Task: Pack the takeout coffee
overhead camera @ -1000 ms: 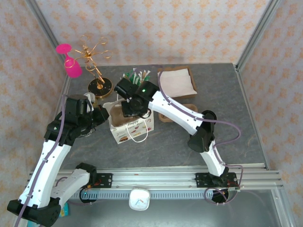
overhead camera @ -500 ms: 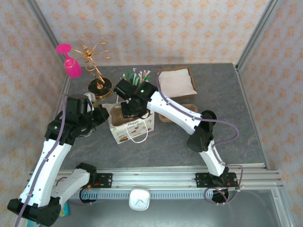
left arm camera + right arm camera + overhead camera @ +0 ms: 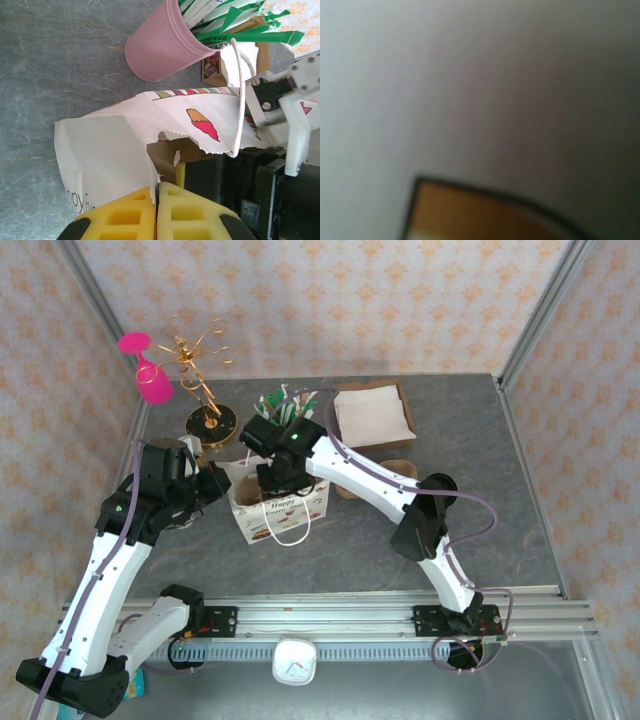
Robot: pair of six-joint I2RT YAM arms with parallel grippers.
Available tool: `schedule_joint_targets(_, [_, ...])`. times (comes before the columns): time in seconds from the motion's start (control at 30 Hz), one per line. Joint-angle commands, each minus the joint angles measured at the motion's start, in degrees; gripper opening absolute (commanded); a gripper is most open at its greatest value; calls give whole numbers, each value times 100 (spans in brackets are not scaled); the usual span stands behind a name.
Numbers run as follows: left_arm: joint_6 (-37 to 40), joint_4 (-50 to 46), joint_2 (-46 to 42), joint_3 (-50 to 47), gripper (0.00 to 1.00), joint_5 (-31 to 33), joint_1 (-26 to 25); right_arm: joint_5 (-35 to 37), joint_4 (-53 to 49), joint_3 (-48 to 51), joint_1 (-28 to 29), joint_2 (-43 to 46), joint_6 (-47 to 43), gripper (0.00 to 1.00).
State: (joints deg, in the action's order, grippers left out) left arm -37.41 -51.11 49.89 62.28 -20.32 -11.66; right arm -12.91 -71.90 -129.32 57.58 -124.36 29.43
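Note:
A white printed paper bag (image 3: 288, 510) stands in the middle of the table with its mouth open. My left gripper (image 3: 156, 187) is shut on the bag's torn top edge (image 3: 150, 165) and holds that side out; from above the left gripper (image 3: 224, 480) sits at the bag's left rim. My right gripper (image 3: 274, 476) points down into the bag's mouth, its fingers hidden by the bag. Its black and white body (image 3: 250, 185) fills the opening. The right wrist view is a blur of pale bag wall with a brown shape (image 3: 470, 215) below. The takeout coffee is hidden.
A pink cup of green-wrapped sticks (image 3: 160, 42) stands just behind the bag (image 3: 285, 400). A tray of white napkins (image 3: 372, 412) lies at the back right, a brown cardboard carrier (image 3: 390, 475) right of the bag. A gold stand (image 3: 205, 400) with a pink goblet (image 3: 152, 380) is at the back left.
My right arm has moved a little lower into the bag's mouth. The left gripper keeps its pinch on the bag's edge in the same place.

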Motion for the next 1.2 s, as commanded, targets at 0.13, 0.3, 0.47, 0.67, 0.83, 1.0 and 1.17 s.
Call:
schedule_joint_targets(0.13, [108,-22,-19,-49,10,148,-65,71,145,173,-115,-349,67,33])
schedule_joint_targets(0.3, [128,-26,13,-48,10,194,-69,23,234,214,-129,-383,53,37])
schedule_joint_targets(0.47, [119,-6,47,-85,10,198,-64,20,221,222,-133,-379,25,42])
schedule_joint_targets(0.67, [125,-24,47,-82,10,238,-67,8,143,64,-129,-344,19,48])
schedule_joint_targets(0.83, [104,-26,67,-80,10,343,-64,-91,25,-228,-59,-328,6,55])
schedule_joint_targets(1.0, [82,-55,121,-43,10,501,-64,-151,26,-353,-28,-179,10,60])
schedule_joint_targets(1.17, [41,-143,187,-15,10,762,-64,-160,-7,-366,2,-29,-20,65])
